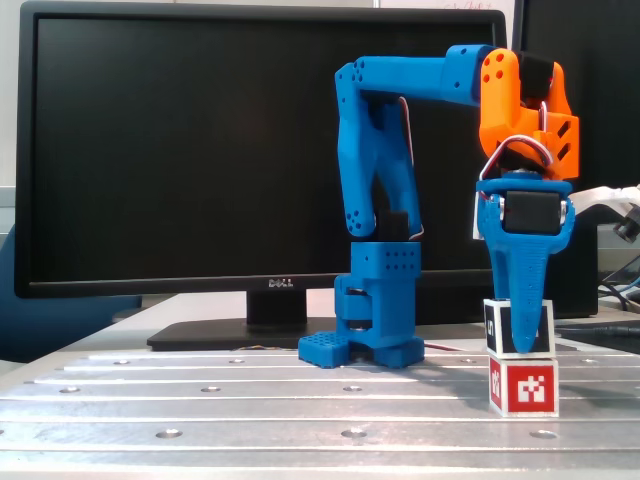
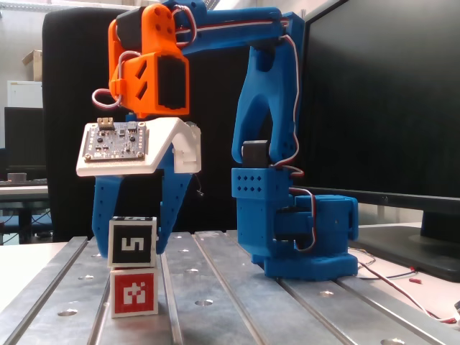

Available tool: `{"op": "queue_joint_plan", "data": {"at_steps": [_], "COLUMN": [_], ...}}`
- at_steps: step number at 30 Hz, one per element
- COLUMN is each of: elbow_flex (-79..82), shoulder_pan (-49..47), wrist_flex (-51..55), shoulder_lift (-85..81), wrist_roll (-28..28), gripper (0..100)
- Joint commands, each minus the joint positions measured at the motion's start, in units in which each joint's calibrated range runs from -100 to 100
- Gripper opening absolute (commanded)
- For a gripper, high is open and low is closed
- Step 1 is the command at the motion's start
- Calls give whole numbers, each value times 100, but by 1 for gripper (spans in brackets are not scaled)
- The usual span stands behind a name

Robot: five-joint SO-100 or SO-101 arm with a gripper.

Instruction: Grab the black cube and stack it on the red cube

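A fixed view from the front showed my gripper (image 1: 523, 335) pointing straight down with the black cube (image 1: 494, 328) between its fingers, and that cube sat squarely on top of the red cube (image 1: 523, 388), the two faces lined up with no gap that I could make out. In the other fixed view the same stack stood directly beneath my gripper (image 2: 135, 241), the black cube (image 2: 131, 244) framed by one blue finger on each side and the red cube (image 2: 134, 294) under it on the metal worktop (image 2: 237, 302). The fingers were parted roughly to the cube's width; whether they pressed on its sides or stood a hair clear of them, I could not tell from either picture. I judged the stacking itself as good as done: the black cube rested where the task wanted it. What was left, by my reckoning, was to spread the fingers fully and lift away without nudging the top cube off. As for writing, the black cube's face carried a white "5"-like mark, the red cube a white blocky marker pattern, and the monitor (image 1: 200, 150) behind my arm bore the "DELL" name on its lower bezel.
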Motion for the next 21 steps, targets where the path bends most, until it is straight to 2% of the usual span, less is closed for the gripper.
{"op": "queue_joint_plan", "data": {"at_steps": [1, 16, 21], "elbow_flex": [-81, -81, -90], "shoulder_pan": [-14, 0, 22], "wrist_flex": [39, 30, 30], "shoulder_lift": [-109, -109, -109], "wrist_roll": [23, 29, 29], "gripper": [16, 16, 10]}}
